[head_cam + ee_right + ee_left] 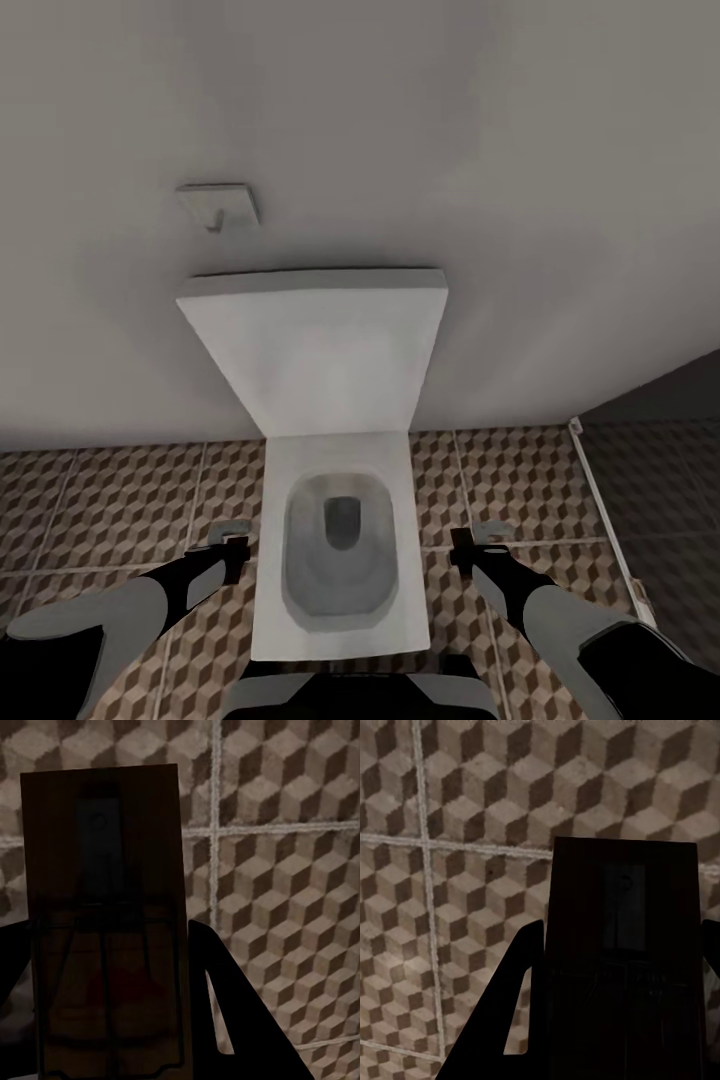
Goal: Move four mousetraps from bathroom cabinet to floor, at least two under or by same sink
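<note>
- The head view looks down on a white rectangular toilet (340, 545) with its lid raised against a plain grey wall (400, 130); a small grey wall plate (218, 205) sits above and to the left of the lid.
- The glossy tiled bathroom floor (120, 510), patterned in brown, beige and white cubes, spreads to both sides of the toilet; a darker grey floor area (665, 500) begins at the far right behind a pale edge strip.
- The left gripper (232, 545) hangs just left of the toilet bowl, above the tiles. In the left wrist view its black fingers (514, 997) are clamped on a dark brown flat wooden mousetrap (622, 967) with thin metal wire parts, held over the cube-pattern tiles.
- The right gripper (478, 545) hangs just right of the bowl. In the right wrist view its black fingers (225, 997) grip a second dark brown wooden mousetrap (105, 922), also above the tiles.
</note>
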Robot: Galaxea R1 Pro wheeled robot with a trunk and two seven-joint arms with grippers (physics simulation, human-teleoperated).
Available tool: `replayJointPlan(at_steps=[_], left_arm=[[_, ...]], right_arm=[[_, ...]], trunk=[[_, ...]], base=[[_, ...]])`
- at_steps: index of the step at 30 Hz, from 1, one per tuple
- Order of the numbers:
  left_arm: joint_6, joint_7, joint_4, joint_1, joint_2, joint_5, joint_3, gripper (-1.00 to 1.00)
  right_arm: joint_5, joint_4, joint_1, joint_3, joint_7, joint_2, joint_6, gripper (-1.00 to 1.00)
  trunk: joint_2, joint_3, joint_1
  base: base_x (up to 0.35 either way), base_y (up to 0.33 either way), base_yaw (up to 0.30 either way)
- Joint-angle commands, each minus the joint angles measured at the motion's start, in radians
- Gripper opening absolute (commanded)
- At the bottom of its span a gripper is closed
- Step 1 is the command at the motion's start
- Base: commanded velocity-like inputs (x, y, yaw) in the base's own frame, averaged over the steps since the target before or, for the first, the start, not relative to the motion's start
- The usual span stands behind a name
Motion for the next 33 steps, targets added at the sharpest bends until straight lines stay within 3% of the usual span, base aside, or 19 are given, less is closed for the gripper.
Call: replayJointPlan(at_steps=[1, 8, 17, 26, 33], left_arm=[[0.0, 0.002, 0.0, 0.0, 0.0, -0.002, 0.0, -1.0], [0.0, 0.002, -0.001, 0.0, 0.0, -0.002, 0.0, -1.0], [0.0, 0.002, -0.001, 0.0, 0.0, -0.004, 0.0, -1.0], [-0.001, 0.004, 0.002, 0.0, 0.001, 0.001, 0.0, -1.0], [-0.001, 0.004, 0.0, 0.0, 0.002, 0.001, 0.0, -1.0]], right_arm=[[-0.003, 0.0, 0.0, 0.0, 0.0, -0.001, -0.001, -1.0], [-0.004, 0.0, 0.0, 0.0, 0.0, -0.001, -0.001, -1.0], [-0.004, 0.0, 0.0, 0.0, 0.0, 0.0, -0.001, -1.0], [-0.004, 0.0, 0.0, 0.0, 0.0, 0.0, -0.001, -1.0], [-0.004, 0.0, 0.0, 0.0, 0.0, 0.0, -0.001, -1.0]], trunk=[[-0.007, -0.003, 0.004], [-0.056, -0.023, 0.031], [-0.056, -0.023, 0.031], [-0.056, -0.023, 0.031], [-0.056, -0.023, 0.031]], base=[[0.0, 0.0, 0.03], [0.0, 0.0, 0.008], [-0.009, 0.0, 0.0], [-0.258, 0.0, 0.0], [-0.06, 0.0, 0.0]])
